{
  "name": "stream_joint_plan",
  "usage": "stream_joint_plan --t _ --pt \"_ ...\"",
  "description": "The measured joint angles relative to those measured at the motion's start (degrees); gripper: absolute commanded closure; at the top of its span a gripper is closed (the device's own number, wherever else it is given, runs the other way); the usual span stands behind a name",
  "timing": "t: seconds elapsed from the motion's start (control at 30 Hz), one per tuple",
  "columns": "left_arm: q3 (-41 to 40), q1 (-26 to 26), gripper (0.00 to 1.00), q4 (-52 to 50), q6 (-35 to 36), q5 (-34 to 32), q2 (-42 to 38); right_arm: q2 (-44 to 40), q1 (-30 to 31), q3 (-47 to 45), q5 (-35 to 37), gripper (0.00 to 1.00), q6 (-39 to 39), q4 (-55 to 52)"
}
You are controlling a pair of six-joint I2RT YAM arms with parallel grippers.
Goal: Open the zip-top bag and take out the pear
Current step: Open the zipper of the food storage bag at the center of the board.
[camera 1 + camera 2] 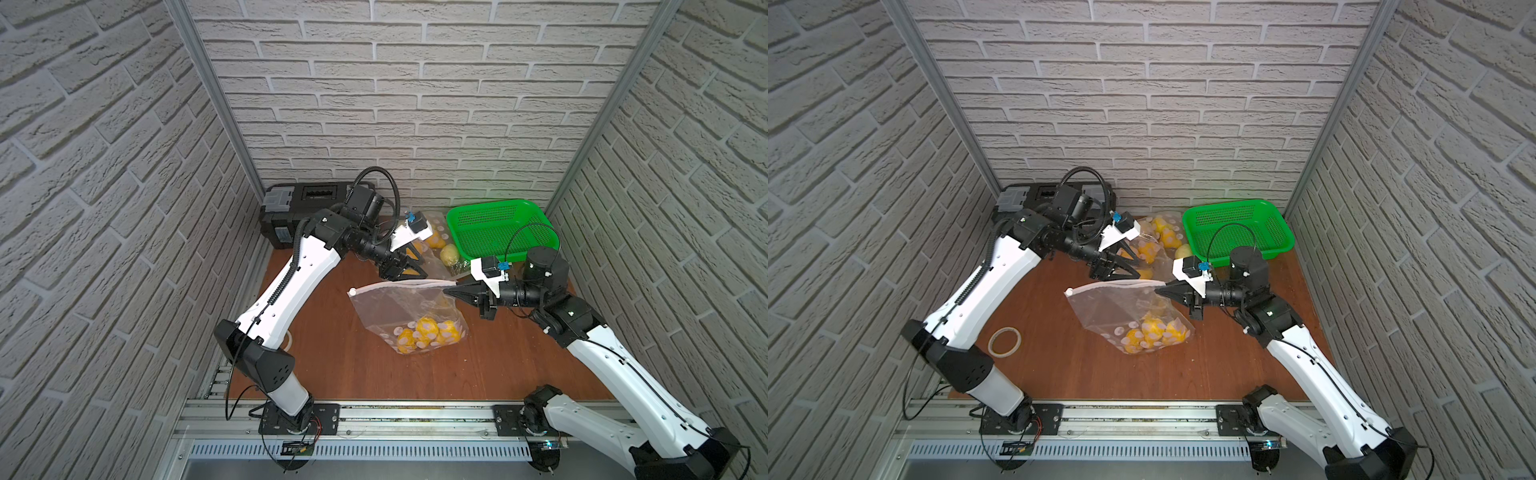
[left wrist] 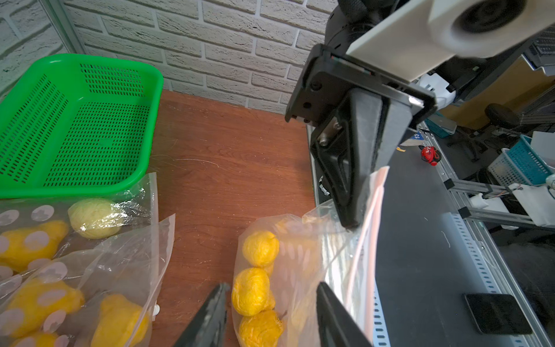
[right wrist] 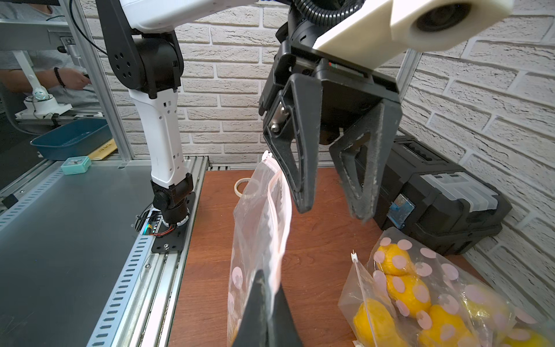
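Zip-top bag [image 1: 399,307] clear, dotted, yellow pears [image 1: 428,328] inside, seemingly sealed; right fingers [image 1: 457,292] clamp corner, left fingers [image 3: 304,201] apart.

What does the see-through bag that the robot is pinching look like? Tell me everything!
The zip-top bag is clear, crinkly plastic with pale dots and a pink zip strip along its top. A white slider sits at one end; the shut right claw pinches the other end, holding it up. Yellow pears bunch at the bottom, which hangs above the wooden table. The open left claw is close to the top edge.
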Motion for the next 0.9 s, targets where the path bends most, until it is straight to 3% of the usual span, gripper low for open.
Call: stream_joint_plan --t 0.57,0.9 --pt "-6.0 2.4 0.49 2.1 -1.8 1.1 -7.1 0.3 0.0 0.0 0.1 0.97 -0.2 0.0" --pt "-8.1 2.3 0.73 3.0 -2.4 1.2 -5.8 0.3 0.0 0.0 0.1 0.97 -0.2 0.0"
